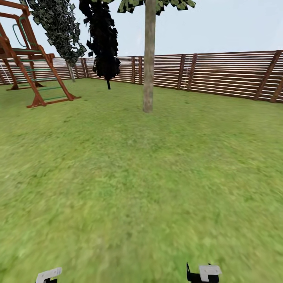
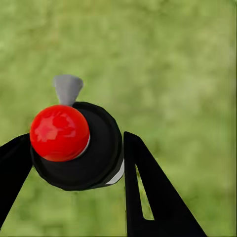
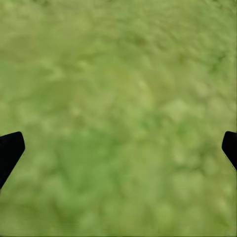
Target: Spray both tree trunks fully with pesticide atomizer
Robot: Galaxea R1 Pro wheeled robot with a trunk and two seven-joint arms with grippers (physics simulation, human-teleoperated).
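The pesticide atomizer (image 2: 74, 148), a black round body with a glossy red ball on top and a grey nozzle, sits between the black fingers (image 2: 148, 192) of my left gripper (image 2: 74, 143), which is shut on it above the grass. In the head view the left gripper (image 1: 48, 275) and right gripper (image 1: 204, 273) peek in at the bottom edge. My right gripper (image 3: 121, 145) is open, with only blurry green grass between its spread fingertips. One tall tree stands ahead on the lawn, its bare grey-beige trunk (image 1: 148, 59) straight and its green crown cut off at the top.
A brown slatted fence (image 1: 220, 74) runs across the back. A wooden play frame (image 1: 35, 67) stands at the far left. A dark narrow conifer (image 1: 103, 43) and a thin-trunked leafy tree (image 1: 59, 23) stand near the fence. Open lawn (image 1: 141, 177) stretches between me and the trunk.
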